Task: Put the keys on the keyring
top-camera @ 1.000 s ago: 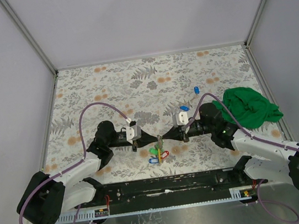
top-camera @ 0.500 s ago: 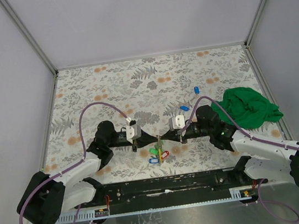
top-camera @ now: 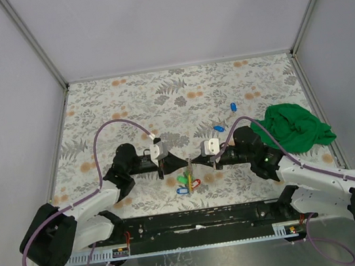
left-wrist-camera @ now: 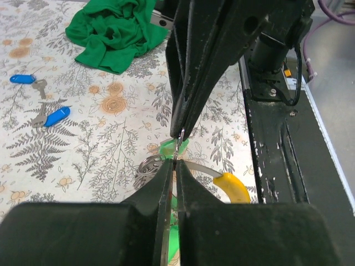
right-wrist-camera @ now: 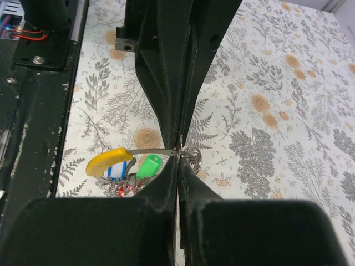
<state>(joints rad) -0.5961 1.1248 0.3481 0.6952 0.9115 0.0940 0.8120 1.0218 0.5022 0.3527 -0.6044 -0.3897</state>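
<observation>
The keyring (top-camera: 188, 166) hangs well above the table near its front edge, pinched from both sides. My left gripper (top-camera: 183, 165) is shut on it from the left and my right gripper (top-camera: 192, 163) from the right, tips almost touching. Below it dangle keys with green (top-camera: 184, 178), blue (top-camera: 181, 190) and red (top-camera: 196, 184) tags. In the left wrist view my gripper (left-wrist-camera: 175, 163) meets the other fingers (left-wrist-camera: 188, 105) over a green tag (left-wrist-camera: 168, 147) and a yellow tag (left-wrist-camera: 233, 187). In the right wrist view my gripper (right-wrist-camera: 178, 160) pinches beside a yellow tag (right-wrist-camera: 108, 160) and a green tag (right-wrist-camera: 148, 166).
Two loose blue-tagged keys (top-camera: 233, 106) (top-camera: 218, 128) lie on the floral table behind the right arm. A crumpled green cloth (top-camera: 297, 127) sits at the right. The black rail (top-camera: 196, 219) runs along the near edge.
My right gripper has turned a little, but the tips stand as close as before. The hanging keys stay in place.
</observation>
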